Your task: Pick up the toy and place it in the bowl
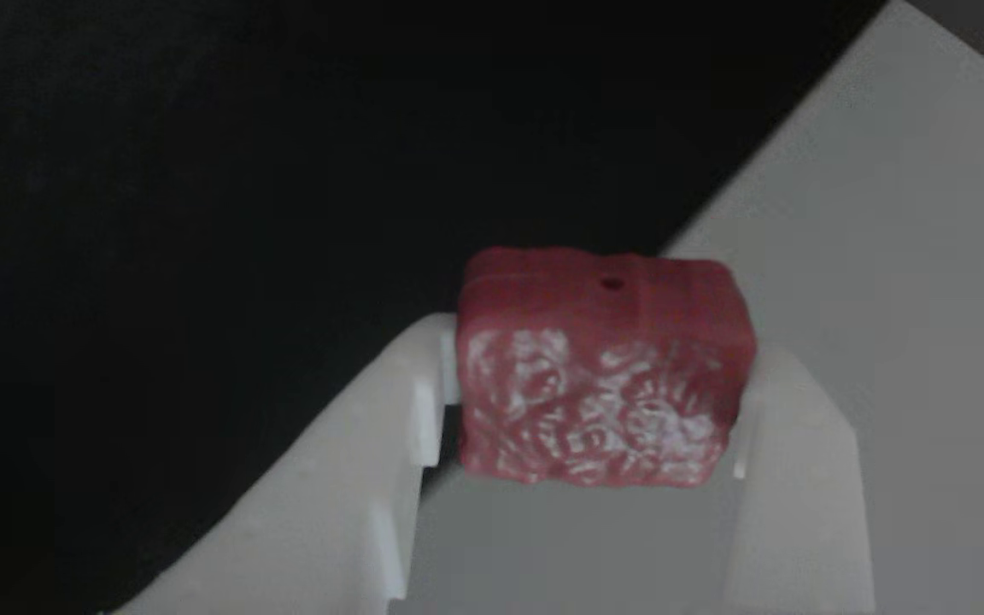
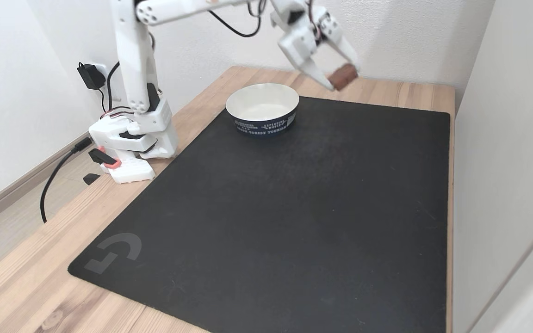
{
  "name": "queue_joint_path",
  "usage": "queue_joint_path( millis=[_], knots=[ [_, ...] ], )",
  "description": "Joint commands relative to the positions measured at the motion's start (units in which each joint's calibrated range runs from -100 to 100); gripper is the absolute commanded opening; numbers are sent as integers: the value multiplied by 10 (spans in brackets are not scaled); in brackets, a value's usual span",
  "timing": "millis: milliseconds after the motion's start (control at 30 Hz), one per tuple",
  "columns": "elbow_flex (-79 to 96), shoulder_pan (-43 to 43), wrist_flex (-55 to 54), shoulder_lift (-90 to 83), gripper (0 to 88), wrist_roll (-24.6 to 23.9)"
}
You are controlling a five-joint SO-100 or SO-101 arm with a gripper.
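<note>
1. In the fixed view the white arm point(image 2: 137, 55) rises from its base point(image 2: 130, 148) at the left edge of the table point(image 2: 26, 277) and reaches across the top of the picture to the right.
2. The hand point(image 2: 338, 81) hangs in the air, tilted downward, and is closed on the toy point(image 2: 344, 76), a small dark-red block pinched between the two white fingers point(image 2: 315, 71).
3. In the other view the toy point(image 1: 603, 367) sits clamped at the fingertips of the hand point(image 1: 599, 401), one white finger point(image 1: 389, 444) against its left side and the other against its right.
4. The face turned toward that camera carries a whitish swirly embossed pattern; the face above it is plain red with a tiny hole (near its middle).
5. The bowl point(image 2: 263, 108) stands on the far part of the black mat point(image 2: 271, 208), white inside and dark blue outside with white lettering too small to read.
6. In the fixed view the toy is held up and to the right of the bowl, apart from it and clear of its rim.
7. The mat covers most of the wooden table and bears a grey logo point(image 2: 114, 252) at its near left corner.
8. A black plug point(image 2: 91, 76) sits in the wall behind the base, with a cable point(image 2: 58, 171) trailing down beside the table.
</note>
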Motion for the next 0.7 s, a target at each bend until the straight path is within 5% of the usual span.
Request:
queue_joint_path(
  millis=[0, 333, 667],
  knots=[
    [88, -46, -29, -115, 23, -24],
    [477, -149, -207, -343, 23, -99],
    [807, -185, -247, -552, 23, -125]
  ],
)
